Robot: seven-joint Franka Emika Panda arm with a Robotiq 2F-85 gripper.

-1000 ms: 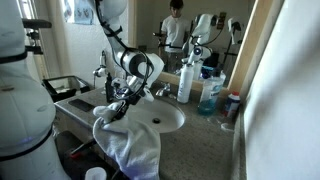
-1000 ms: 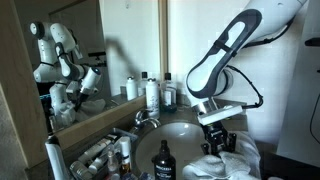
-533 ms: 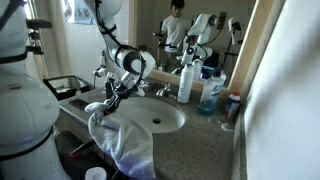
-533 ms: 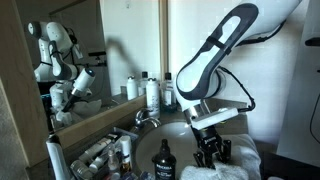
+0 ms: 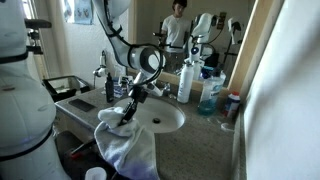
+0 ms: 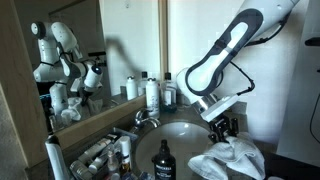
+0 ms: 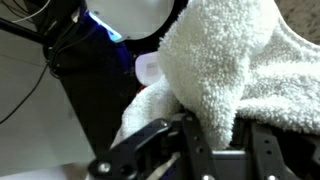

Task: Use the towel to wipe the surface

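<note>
The towel is a large white fluffy cloth, rumpled and hanging over the front edge of the surface, a speckled stone countertop with an oval white basin. It also shows in an exterior view and fills the wrist view. My gripper is shut on the towel's upper fold at the basin's front rim. In the wrist view the fingers pinch terry cloth between them. In an exterior view the gripper sits just above the heap.
A faucet stands behind the basin. Bottles and a blue container crowd the counter by the mirror. More bottles and a dark pump bottle show in an exterior view. A wall bounds one side.
My gripper has moved across the basin's front rim, dragging the towel's held fold with it; the towel heap has shifted the same way.
</note>
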